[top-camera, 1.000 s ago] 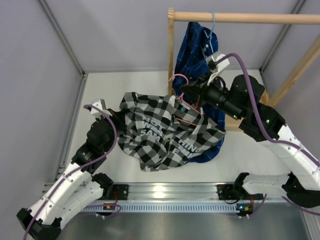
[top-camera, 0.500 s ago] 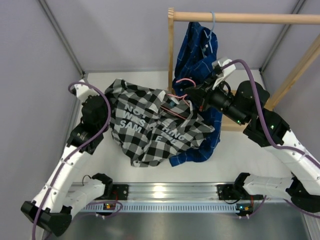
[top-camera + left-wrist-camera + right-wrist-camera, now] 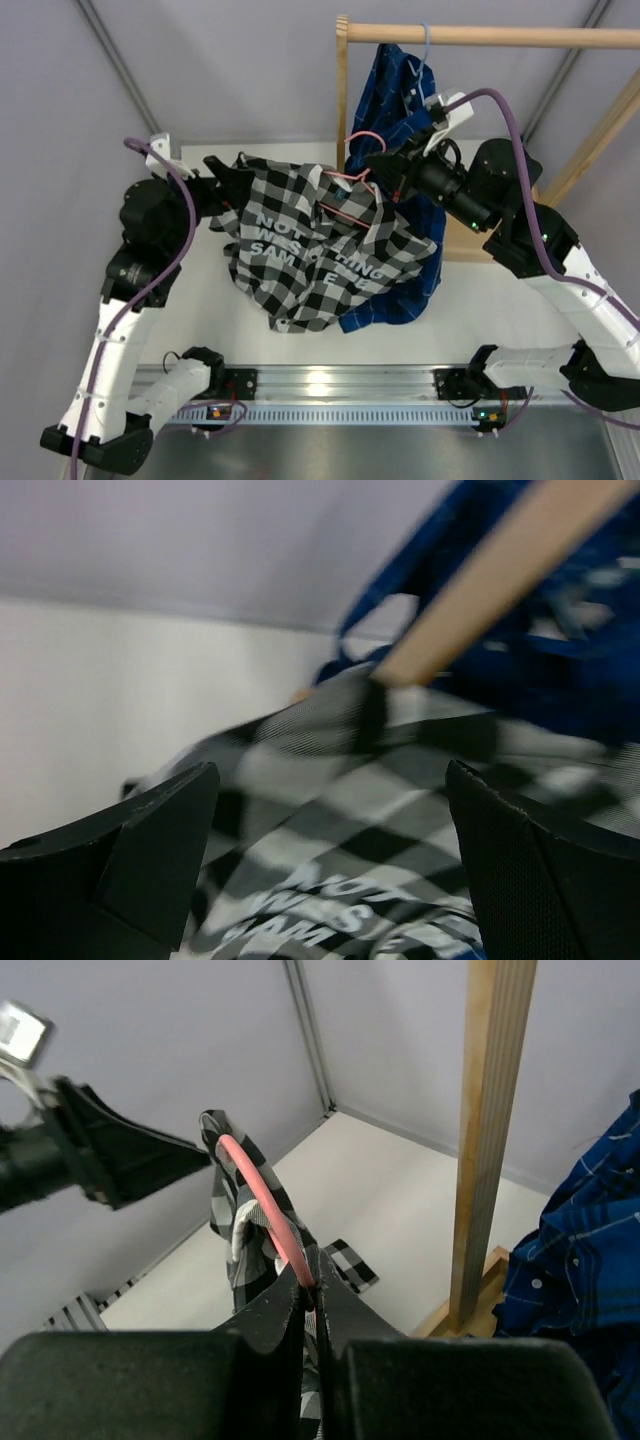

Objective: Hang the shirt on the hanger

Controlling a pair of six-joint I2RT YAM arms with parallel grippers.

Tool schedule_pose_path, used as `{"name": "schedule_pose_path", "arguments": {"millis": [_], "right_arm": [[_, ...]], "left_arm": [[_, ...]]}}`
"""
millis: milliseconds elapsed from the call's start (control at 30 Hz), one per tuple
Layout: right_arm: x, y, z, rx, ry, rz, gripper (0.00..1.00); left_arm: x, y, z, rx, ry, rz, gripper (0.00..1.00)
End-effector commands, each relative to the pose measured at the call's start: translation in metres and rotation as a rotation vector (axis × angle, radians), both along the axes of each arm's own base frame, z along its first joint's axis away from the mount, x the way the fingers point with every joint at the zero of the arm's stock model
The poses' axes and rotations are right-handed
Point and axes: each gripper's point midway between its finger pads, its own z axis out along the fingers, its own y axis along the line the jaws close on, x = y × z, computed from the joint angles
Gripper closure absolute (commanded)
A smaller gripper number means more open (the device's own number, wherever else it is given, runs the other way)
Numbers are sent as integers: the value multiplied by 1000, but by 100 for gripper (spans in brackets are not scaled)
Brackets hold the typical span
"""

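Observation:
The black-and-white checked shirt (image 3: 310,250) hangs in a bunch from the pink wire hanger (image 3: 350,180) above the table. My right gripper (image 3: 378,178) is shut on the hanger's wire (image 3: 265,1210), pinched at the fingertips of that gripper (image 3: 313,1295). Checked cloth (image 3: 235,1220) drapes over the hanger's far end. My left gripper (image 3: 225,180) sits at the shirt's left edge, open. In its wrist view its gripper (image 3: 335,860) has jaws wide apart, with the shirt (image 3: 380,810) blurred beyond them and nothing clamped.
A wooden rack stands at the back right, with a top bar (image 3: 480,35) and an upright post (image 3: 343,100). A dark blue plaid shirt (image 3: 395,90) hangs from it on a light blue hanger (image 3: 425,50); its lower part trails under the checked shirt (image 3: 400,300). Grey walls close in on the left.
My left arm has risen and swung back to the left, and its gripper has opened and let go of the shirt. The right gripper has carried the hanger a little further back.

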Motion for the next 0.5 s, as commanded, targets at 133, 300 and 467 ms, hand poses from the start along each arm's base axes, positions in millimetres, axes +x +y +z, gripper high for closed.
{"name": "schedule_pose_path", "arguments": {"millis": [133,300,467], "right_arm": [[-12,-2,2,-43,-14,53,100],[-23,-4,-10,-84,-8,99,100],[-34,-9,-19,-110,-17,136,100]], "left_arm": [[-72,-114,93,145,-311,-879,2],[-105,-134,96,373,-567,-1052,2],[-96,-152,101,295,-506,-1134,2]]}}
